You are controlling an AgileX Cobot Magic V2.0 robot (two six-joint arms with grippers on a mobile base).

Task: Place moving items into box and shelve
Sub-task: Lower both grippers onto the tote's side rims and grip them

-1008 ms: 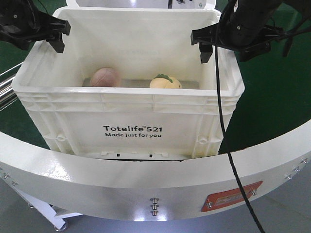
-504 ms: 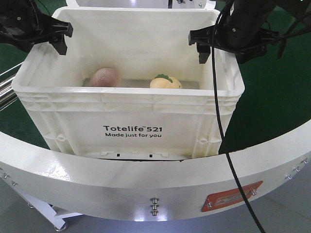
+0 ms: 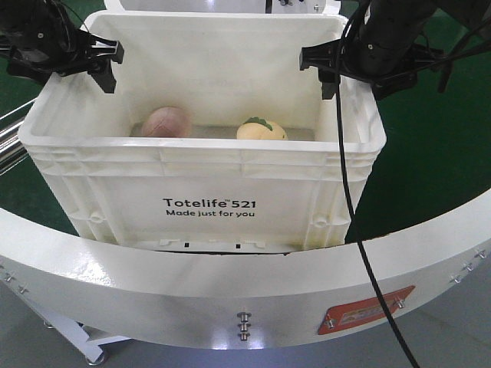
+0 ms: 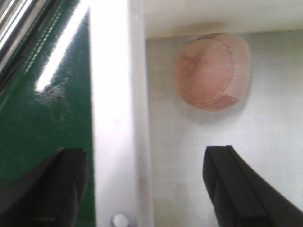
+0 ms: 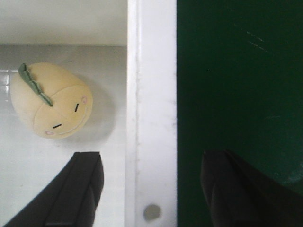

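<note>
White box (image 3: 100, 184), label (image 3: 209, 208) toward camera

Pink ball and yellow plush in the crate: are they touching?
Apart. The front view shows bare crate floor between pink ball and yellow plush.

Ball (image 3: 166, 121) L, plush (image 3: 261, 129) R, both in box (image 3: 100, 184).

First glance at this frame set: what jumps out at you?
A big white crate fills the middle, with a pink ball on its floor at the left and a yellow plush with a green leaf at the right. The left gripper and right gripper hang open, each straddling the rim of a side wall.
</note>
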